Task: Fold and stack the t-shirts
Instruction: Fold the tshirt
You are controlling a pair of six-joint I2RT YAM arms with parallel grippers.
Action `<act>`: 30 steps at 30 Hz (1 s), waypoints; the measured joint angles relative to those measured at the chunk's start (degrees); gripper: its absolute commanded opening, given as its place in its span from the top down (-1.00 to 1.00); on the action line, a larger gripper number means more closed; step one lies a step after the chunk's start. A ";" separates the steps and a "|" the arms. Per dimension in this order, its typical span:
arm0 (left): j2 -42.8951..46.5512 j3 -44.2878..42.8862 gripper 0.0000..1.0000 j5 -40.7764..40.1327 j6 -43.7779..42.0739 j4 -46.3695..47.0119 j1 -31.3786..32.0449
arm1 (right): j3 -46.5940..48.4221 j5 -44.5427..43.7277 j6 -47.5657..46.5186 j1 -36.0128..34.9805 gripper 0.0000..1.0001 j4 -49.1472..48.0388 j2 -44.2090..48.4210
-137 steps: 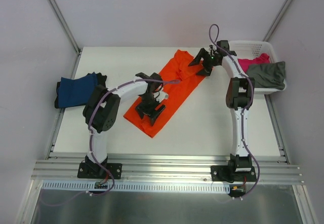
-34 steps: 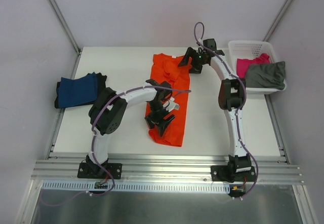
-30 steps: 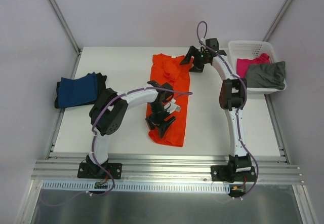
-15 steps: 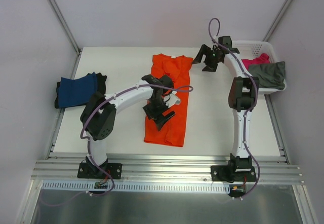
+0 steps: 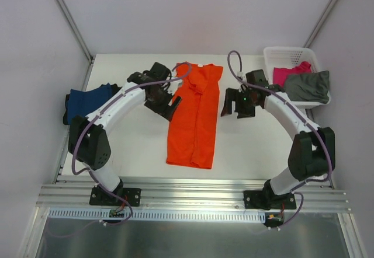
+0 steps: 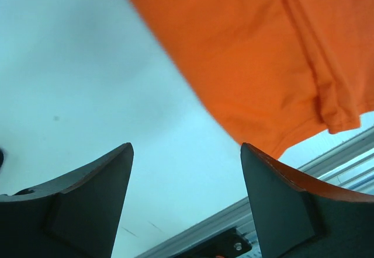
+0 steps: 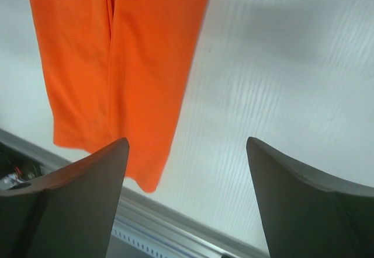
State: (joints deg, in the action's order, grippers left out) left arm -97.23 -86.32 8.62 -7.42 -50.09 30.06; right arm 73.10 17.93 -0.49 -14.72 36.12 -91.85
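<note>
Navy t-shirt (image 5: 87, 103) folded at the table's (image 5: 134, 147) left edge. Left gripper (image 5: 170, 107) sits just left of the orange t-shirt (image 5: 196, 124); in its wrist view (image 6: 187, 202) the fingers (image 6: 76, 205) are spread wide with nothing between them. Orange shirt lies mid-table as a long folded strip, hem toward the near edge. Right gripper (image 5: 234, 107) is just right of it, fingers wide apart and empty (image 7: 187, 202). Far right: white basket (image 5: 292, 53) holding the pink t-shirt (image 5: 290, 72), with the grey-olive t-shirt (image 5: 308, 86) draped over the basket's near rim.
</note>
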 measured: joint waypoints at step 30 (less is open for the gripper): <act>5.35 30.49 0.06 20.48 21.68 12.31 -3.26 | -24.85 4.22 -0.20 -23.37 -0.30 -4.50 9.09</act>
State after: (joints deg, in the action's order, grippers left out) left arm -91.88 -55.83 29.10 14.26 -37.78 26.81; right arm 48.25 22.15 -0.69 -38.09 31.62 -82.76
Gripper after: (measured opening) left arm 0.478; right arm 0.657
